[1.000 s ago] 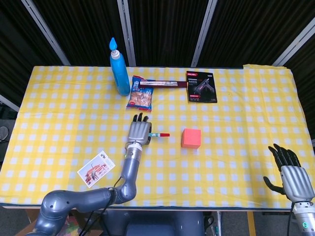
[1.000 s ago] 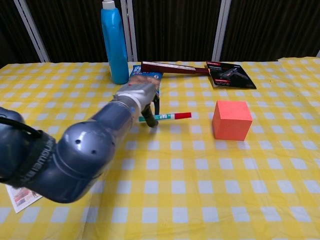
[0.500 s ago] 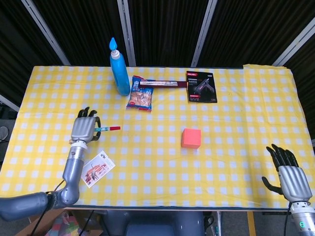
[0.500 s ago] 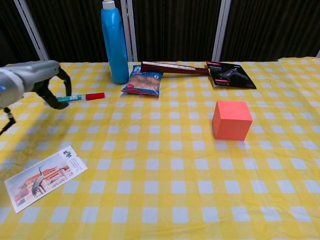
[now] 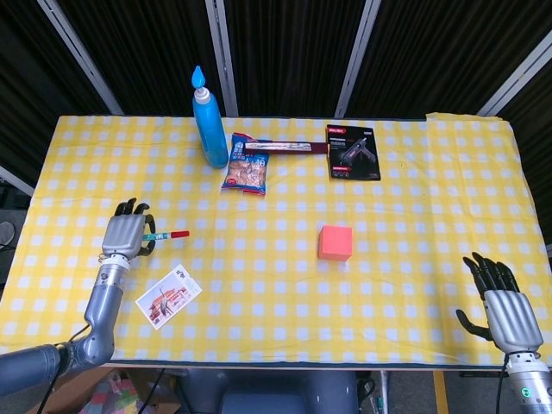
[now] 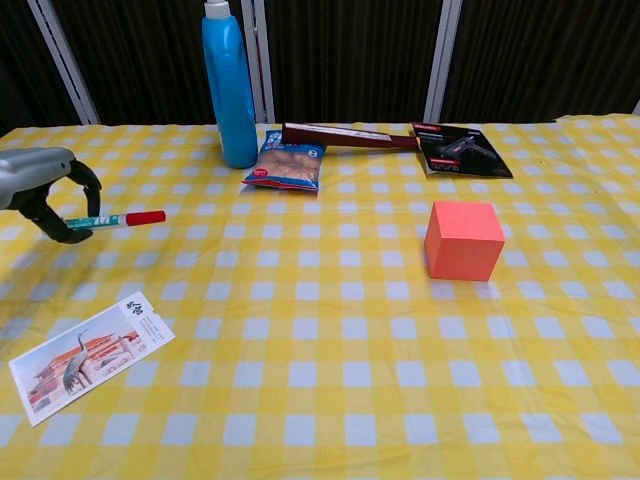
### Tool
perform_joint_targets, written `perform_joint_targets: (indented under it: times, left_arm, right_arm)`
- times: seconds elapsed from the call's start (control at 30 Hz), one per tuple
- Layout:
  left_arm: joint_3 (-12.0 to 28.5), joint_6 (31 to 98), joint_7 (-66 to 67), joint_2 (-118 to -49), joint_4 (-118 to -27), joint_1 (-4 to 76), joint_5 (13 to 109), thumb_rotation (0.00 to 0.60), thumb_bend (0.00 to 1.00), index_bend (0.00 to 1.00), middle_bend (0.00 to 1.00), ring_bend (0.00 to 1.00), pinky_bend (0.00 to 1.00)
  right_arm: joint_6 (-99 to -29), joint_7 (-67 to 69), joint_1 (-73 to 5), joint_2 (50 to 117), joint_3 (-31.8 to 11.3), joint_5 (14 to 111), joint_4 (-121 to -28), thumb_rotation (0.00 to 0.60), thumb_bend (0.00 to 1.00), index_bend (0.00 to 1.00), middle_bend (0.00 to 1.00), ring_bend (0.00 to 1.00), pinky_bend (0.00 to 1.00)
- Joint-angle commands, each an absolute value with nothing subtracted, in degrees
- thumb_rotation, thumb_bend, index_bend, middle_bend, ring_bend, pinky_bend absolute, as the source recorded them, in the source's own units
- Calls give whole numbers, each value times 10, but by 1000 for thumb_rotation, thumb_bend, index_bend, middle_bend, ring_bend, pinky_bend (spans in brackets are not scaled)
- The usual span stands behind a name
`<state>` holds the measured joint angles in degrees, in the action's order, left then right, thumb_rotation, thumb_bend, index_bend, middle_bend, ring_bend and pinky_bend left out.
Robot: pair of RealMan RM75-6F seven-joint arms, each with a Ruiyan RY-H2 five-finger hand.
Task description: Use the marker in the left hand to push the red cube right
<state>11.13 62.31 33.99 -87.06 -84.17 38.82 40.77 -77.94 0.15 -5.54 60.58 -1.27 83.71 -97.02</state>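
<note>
The red cube [image 5: 335, 242] [image 6: 463, 240] stands on the yellow checked cloth right of centre. Far to its left my left hand [image 5: 126, 235] [image 6: 40, 185] grips a marker [image 5: 168, 235] [image 6: 115, 219], whose red cap points right toward the cube. A wide stretch of cloth lies between the marker tip and the cube. My right hand [image 5: 504, 310] is at the table's near right corner, fingers spread, holding nothing; the chest view does not show it.
A blue bottle [image 5: 208, 122] [image 6: 229, 84], a snack packet [image 5: 246, 173] [image 6: 287, 165], a dark red bar [image 5: 285, 147] and a black glue-gun pack [image 5: 352, 153] [image 6: 460, 148] line the far side. A picture card [image 5: 167, 297] [image 6: 84, 356] lies near the front left.
My left hand has drawn far back to the left with the marker, away from the cube. The cube has stayed where it was. The right hand has barely moved.
</note>
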Motion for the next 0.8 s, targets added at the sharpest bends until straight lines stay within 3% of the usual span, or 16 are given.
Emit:
perform_joint_targets:
  times: [0.03, 0.27, 0.47, 0.6, 0.7, 0.8]
  left_arm:
    - [107, 622, 341, -874, -835, 388, 412, 600, 388, 465, 123, 0, 78]
    - [107, 630, 333, -859, -845, 381, 418, 600, 257, 244, 67, 0, 65]
    - [100, 684, 265, -781, -942, 329, 490, 600, 237, 149, 48, 0, 62]
    - [63, 745, 196, -728, -995, 264, 574, 600, 229, 101, 26, 0, 60]
    - [32, 779, 152, -699, -1017, 222, 626, 600, 220, 9, 2, 0, 42]
    - [-9, 822, 114, -669, -1022, 174, 691, 600, 201, 0, 0, 0, 33]
  right_arm:
    - [-780, 2, -55, 606, -13, 838, -970, 600, 377, 0, 0, 0, 0]
    - [-780, 1, -55, 605, -12, 839, -969, 600, 377, 0, 0, 0, 0]
    - [-781, -3, -55, 607, -11, 841, -967, 600, 377, 0, 0, 0, 0]
    - [-784, -10, -55, 608, -10, 846, -964, 600, 378, 0, 0, 0, 0]
    - [-787, -15, -55, 610, -11, 847, -962, 600, 378, 0, 0, 0, 0]
    - [-791, -25, -55, 614, -12, 849, -959, 600, 377, 0, 0, 0, 0]
